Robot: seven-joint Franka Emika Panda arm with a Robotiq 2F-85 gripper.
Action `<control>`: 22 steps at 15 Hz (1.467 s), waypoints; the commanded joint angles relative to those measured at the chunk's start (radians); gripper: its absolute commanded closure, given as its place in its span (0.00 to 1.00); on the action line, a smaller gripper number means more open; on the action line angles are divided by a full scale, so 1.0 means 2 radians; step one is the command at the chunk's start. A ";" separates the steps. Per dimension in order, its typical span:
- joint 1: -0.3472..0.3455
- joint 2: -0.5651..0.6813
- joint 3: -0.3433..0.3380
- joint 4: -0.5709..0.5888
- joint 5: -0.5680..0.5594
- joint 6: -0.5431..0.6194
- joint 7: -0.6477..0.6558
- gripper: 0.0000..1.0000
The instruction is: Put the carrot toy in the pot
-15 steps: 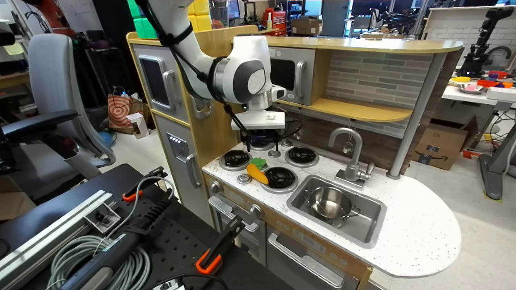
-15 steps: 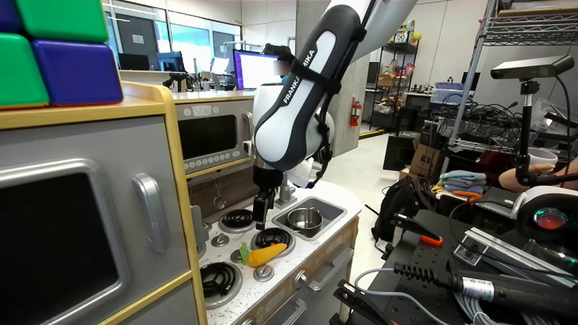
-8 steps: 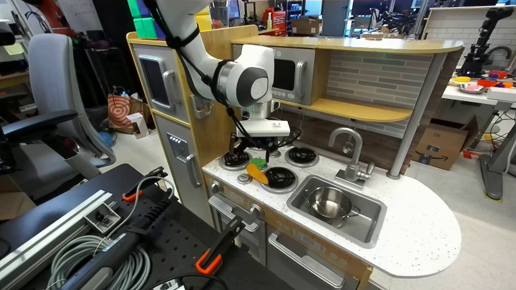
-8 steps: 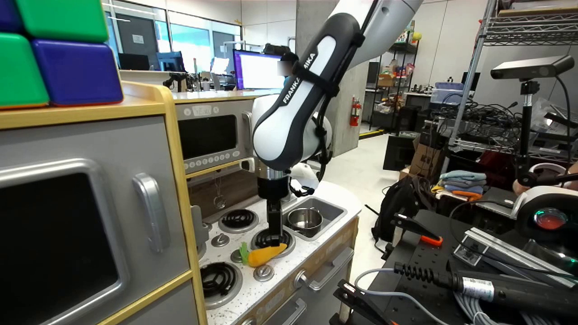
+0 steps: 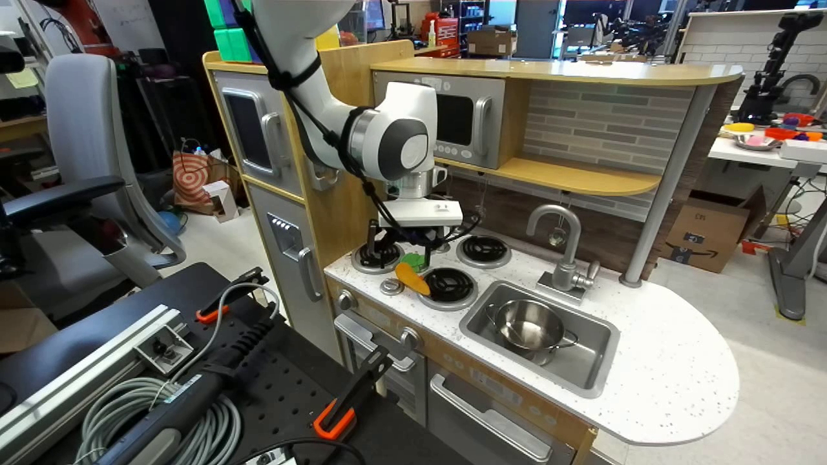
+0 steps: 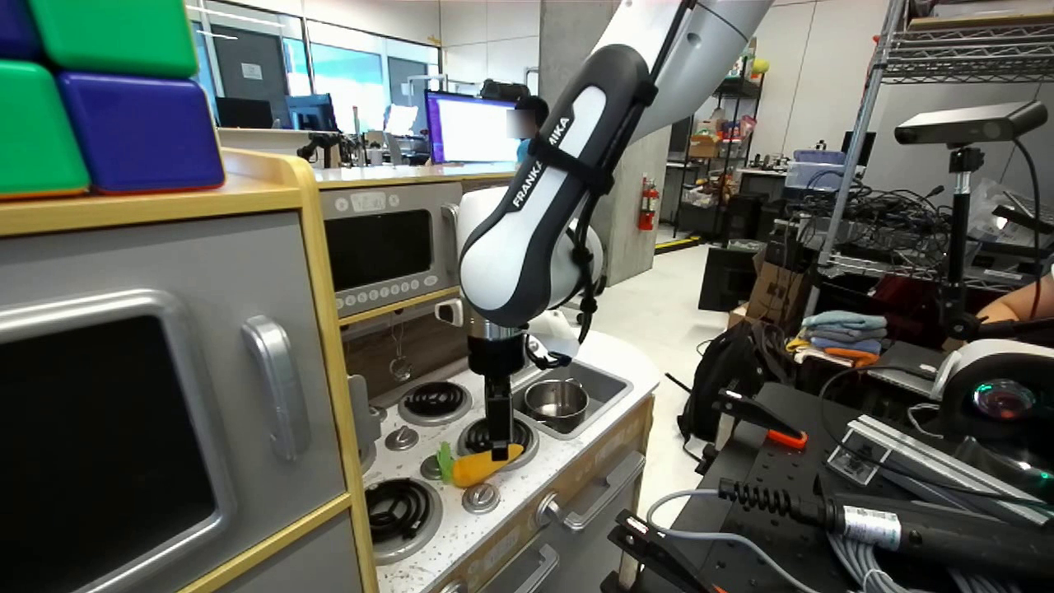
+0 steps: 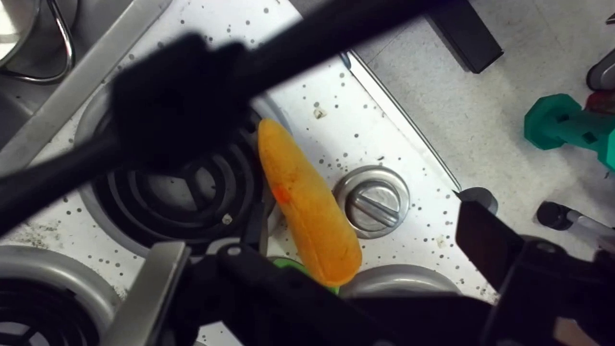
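Black fingers (image 7: 487, 242), wide and empty, have dropped closer to the tapered orange, green-topped carrot toy (image 7: 307, 206); grasp and transfer into the round silver metal pot (image 5: 530, 326) remain.

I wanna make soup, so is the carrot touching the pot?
Apart. In both exterior views, the carrot toy lies at the edge of a burner while the pot sits in the sink, with a gap between them.
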 commanded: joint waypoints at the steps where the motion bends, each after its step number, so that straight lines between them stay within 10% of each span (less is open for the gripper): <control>1: -0.016 0.032 0.022 0.016 0.009 0.029 -0.010 0.00; 10: -0.029 0.085 0.041 0.034 -0.008 0.106 -0.029 0.00; 11: -0.033 0.088 0.045 0.036 -0.007 0.105 -0.033 0.25; 22: -0.068 0.090 0.082 0.030 0.004 0.101 -0.068 0.97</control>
